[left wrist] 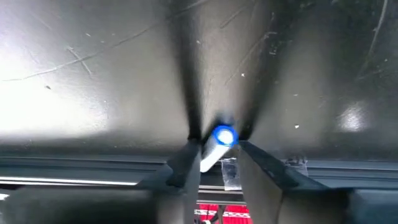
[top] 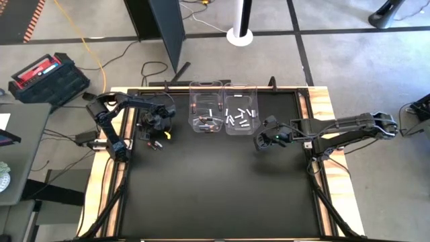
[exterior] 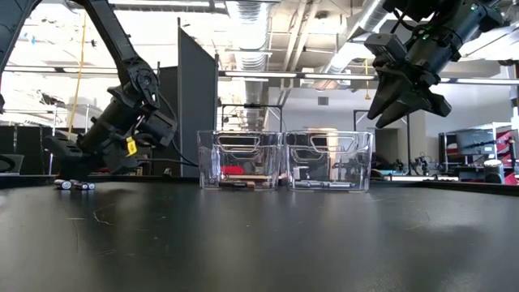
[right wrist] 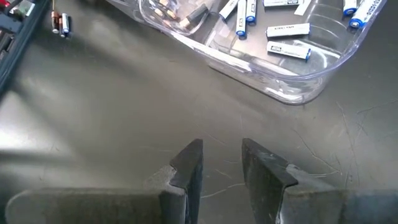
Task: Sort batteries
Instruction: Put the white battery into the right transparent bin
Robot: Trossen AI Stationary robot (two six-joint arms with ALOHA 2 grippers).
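My left gripper (top: pixel 153 128) is low over the table's far left and shut on a white battery with a blue end (left wrist: pixel 217 142). A few loose batteries (top: pixel 156 143) lie on the mat beside it, and also show in the low view (exterior: pixel 75 185). Two clear bins stand side by side at the far middle. The left bin (top: pixel 207 113) holds dark batteries and the right bin (top: pixel 240 113) holds white ones (right wrist: pixel 287 31). My right gripper (right wrist: pixel 222 163) hangs open above the mat, just near-right of the bins (exterior: pixel 403 101), with nothing between its fingers. My left gripper pinches the white battery between its two fingertips (left wrist: pixel 186 155), on the barrel just behind the blue end (left wrist: pixel 224 135). The fingers slant downward at the mat and lie across the battery. Whether the battery still rests on the mat, I cannot tell.
The black mat (top: pixel 215 195) stretches wide toward the near edge. A raised rail (top: pixel 222 87) runs along the far side behind the bins. Cables and a red-and-black case (top: pixel 47 77) lie off the table at the far left.
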